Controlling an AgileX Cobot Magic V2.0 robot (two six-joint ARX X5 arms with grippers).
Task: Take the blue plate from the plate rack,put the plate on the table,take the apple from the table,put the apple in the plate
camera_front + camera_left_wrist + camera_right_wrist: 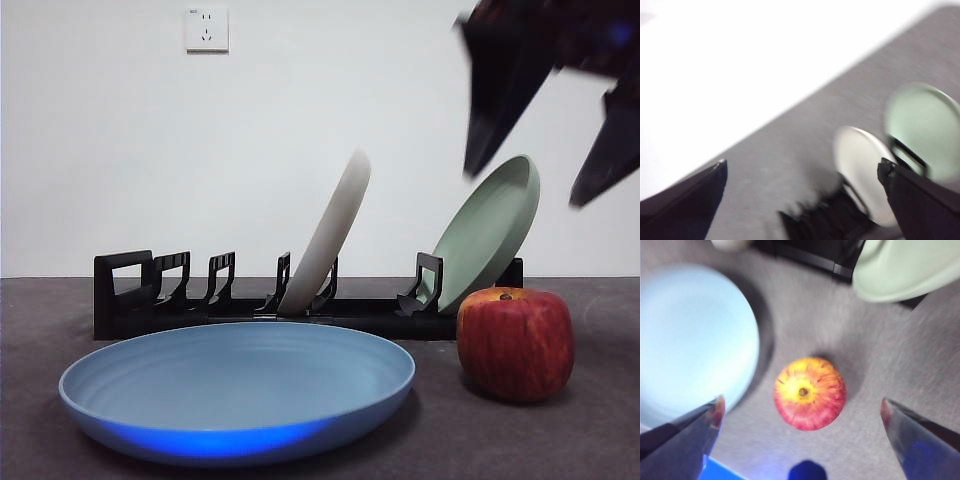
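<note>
I observed the blue plate (pixel 237 390) lying flat on the worktop (pixel 500 440) in front of the plate rack (pixel 200 300), with the apple (pixel 515 343) standing just beside it. The right gripper (pixel 800 412) hung above the apple, fingers wide and empty. The left gripper (pixel 802 170) was likewise spread wide, holding nothing.

- Dark grey, matte table (pixel 600 440), slightly textured, running back to a white wall.
- Blue plate (pixel 238 385) flat on it at the front, rim up.
- Red apple (pixel 515 343) upright just beside the plate, apart from it, stem dip up.
- Black plate rack (pixel 200 300) behind both, along the back, carrying a cream plate (pixel 328 235) and a green plate (pixel 490 232), both leaning.
</note>
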